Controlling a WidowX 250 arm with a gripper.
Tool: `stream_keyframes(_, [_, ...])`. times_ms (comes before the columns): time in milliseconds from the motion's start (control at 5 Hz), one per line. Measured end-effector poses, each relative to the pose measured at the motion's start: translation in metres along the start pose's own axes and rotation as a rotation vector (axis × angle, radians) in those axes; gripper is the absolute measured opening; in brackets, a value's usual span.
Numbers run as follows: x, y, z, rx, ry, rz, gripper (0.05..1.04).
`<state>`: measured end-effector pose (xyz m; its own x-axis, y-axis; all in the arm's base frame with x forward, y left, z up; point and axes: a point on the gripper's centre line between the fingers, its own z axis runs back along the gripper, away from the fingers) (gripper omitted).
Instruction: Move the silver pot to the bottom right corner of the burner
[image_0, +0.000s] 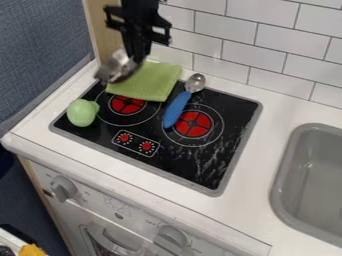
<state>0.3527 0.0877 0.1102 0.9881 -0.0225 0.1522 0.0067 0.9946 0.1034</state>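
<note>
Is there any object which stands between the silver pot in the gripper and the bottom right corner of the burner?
Yes. The green cloth and the blue-handled spoon lie on the stovetop between the silver pot and that corner.

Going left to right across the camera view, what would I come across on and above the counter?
Green toy → silver pot → spoon → sink.
</note>
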Motion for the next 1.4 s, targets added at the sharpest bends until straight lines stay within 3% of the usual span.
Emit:
stream_keyframes(200, [-0.023,-0.051,0.020,0.009,-0.008,-0.105,0.062])
stream_keyframes(400, [-0.052,-0.094,0.027,0.005,-0.005,-0.181,0.062])
stream_keyframes(600, [-0.075,-0.133,0.018,-0.002,0.029,-0.243,0.062])
stream_keyframes(1400, [-0.092,-0.178,-0.028,-0.037,0.120,-0.367,0.086])
